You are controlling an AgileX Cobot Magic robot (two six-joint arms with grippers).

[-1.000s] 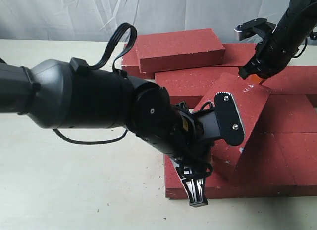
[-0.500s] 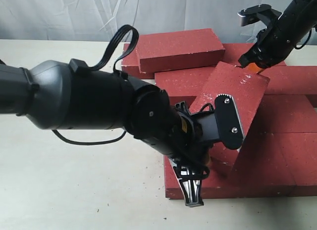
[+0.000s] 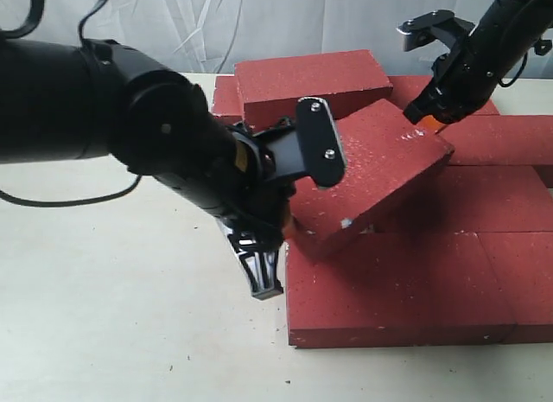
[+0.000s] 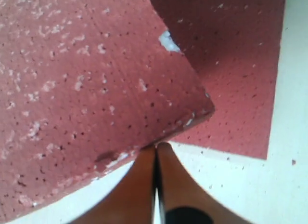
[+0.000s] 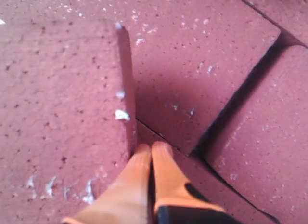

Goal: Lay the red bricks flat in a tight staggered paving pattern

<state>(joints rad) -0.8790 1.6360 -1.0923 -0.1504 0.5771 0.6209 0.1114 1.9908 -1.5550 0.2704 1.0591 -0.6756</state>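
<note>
1. The laid red bricks (image 3: 449, 281) cover the table's right side.
2. A loose brick (image 3: 371, 173) is held tilted above them between my grippers, with its long axis running near-left to far-right.
3. My left gripper (image 4: 156, 148), pressed closed and empty, sits at its near-left corner.
4. My right gripper (image 5: 151, 149), likewise closed, sits at its far-right corner.

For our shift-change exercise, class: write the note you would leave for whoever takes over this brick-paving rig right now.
Left gripper: shut, tips against the near edge of the loose brick.
Right gripper: shut, tips at its far corner.
That brick is held between the grippers, askew and tilted above the flat bricks; another brick sits stacked at the back.
Done: front rows laid flat.
To do: lay both flat, close the gaps.
</note>
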